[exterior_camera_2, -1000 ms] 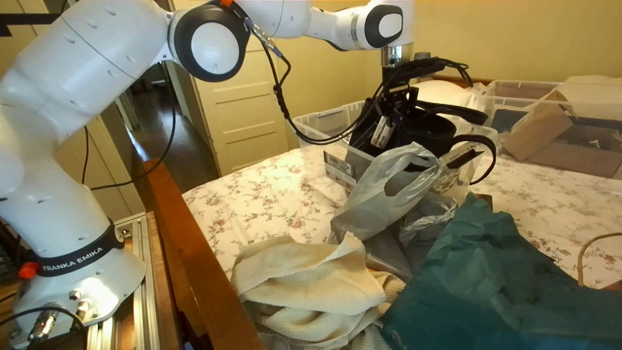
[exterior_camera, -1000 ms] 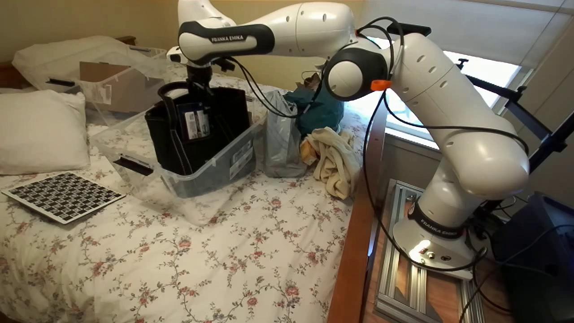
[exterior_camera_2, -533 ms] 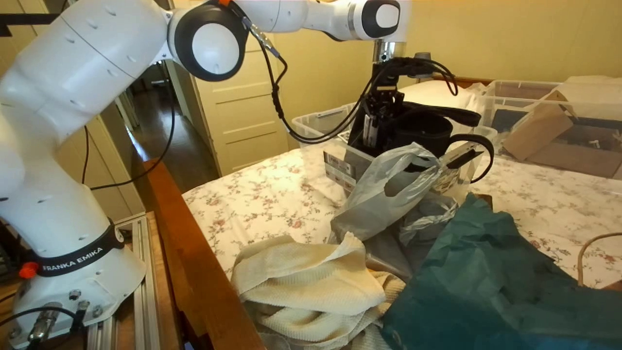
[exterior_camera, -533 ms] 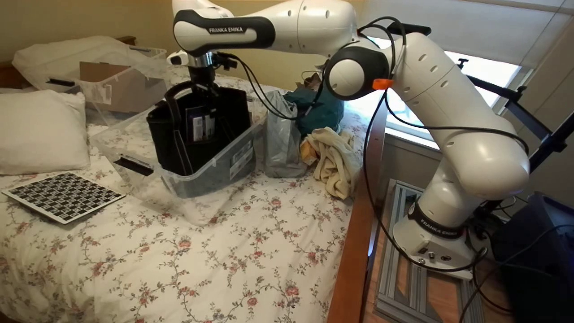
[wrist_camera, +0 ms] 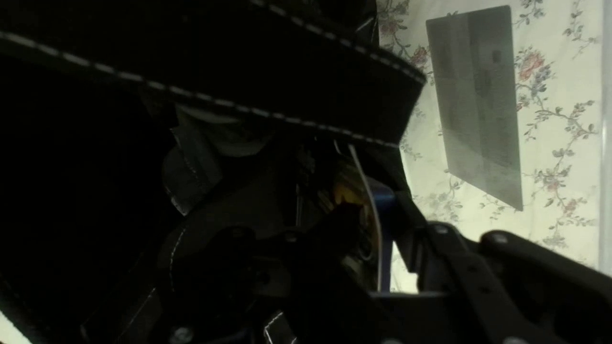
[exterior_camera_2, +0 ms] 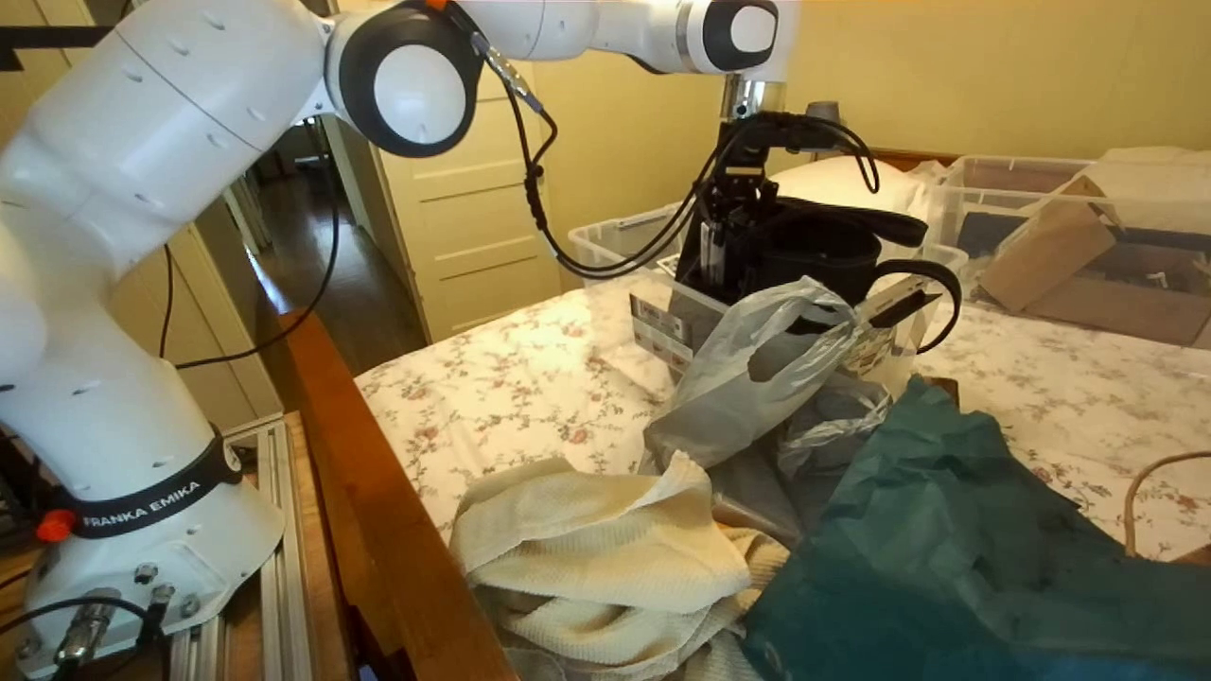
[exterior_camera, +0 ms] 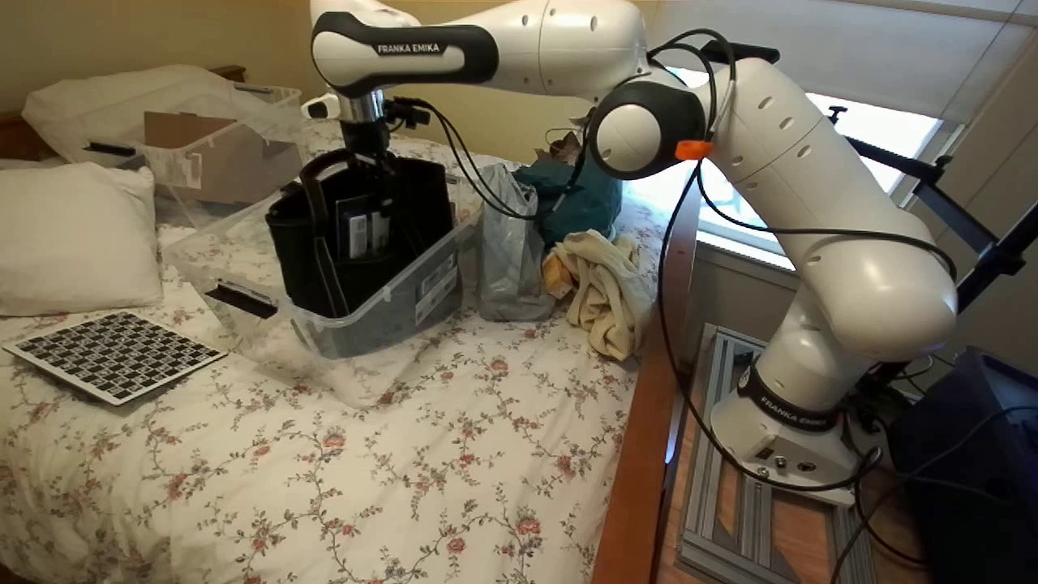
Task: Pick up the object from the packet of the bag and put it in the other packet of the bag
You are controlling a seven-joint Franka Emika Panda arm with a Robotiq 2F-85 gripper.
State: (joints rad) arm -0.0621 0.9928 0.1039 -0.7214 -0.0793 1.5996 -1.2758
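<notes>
On my wrist view the gripper (wrist_camera: pixel 381 210) is clamped on the object (wrist_camera: pixel 377 217), edge-on at four o'clock from centre. In an exterior view I see the object (exterior_camera: pixel 358 235) at the gripper's six o'clock, at the near side of the bag (exterior_camera: pixel 365 280).

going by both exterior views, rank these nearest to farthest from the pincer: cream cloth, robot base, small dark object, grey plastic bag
1. The small dark object, held in the pincer.
2. The grey plastic bag, beside the clear bin.
3. The cream cloth, past that bag, close to the wooden rail.
4. The robot base, across that rail.
</notes>
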